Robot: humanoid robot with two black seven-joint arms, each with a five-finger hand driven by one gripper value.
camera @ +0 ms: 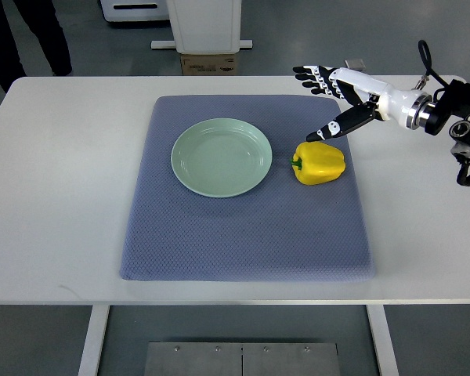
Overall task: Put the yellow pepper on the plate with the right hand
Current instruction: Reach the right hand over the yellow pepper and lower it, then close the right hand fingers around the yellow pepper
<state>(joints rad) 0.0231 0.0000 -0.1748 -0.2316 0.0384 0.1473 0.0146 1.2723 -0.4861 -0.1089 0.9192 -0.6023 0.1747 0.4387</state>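
A wide white surface (55,235) fills the view, with grey floor, a white machine base and a cardboard box beyond its far edge, and a person's dark trouser legs at about 11 o'clock. Nearest the camera lies the front edge of a blue-grey textured cloth mat (243,243), which covers the middle of the surface.

Further in on the mat, left of centre, sits a round pale green ceramic plate (221,157), bare and upright. Just beside it, at its 3 o'clock but not touching it, rests the glossy yellow bell pepper (320,162), lying on its side with its green stem pointing toward the plate.

Beyond the pepper, at its 1 o'clock, the robot's white and black right hand (341,98) comes in from the right edge. Its fingers (313,77) are spread and hold nothing; the long black-tipped thumb reaches down toward the pepper's far side and ends just above it, whether touching I cannot tell. The left hand does not show.

By my reading this is the approach step: the pepper is not yet grasped and the plate is waiting. The next move calls for lowering the hand over the pepper and wrapping it across its broad body. The smooth, rounded skin could let it roll, so an even squeeze seems wise before the lift toward 9 o'clock.
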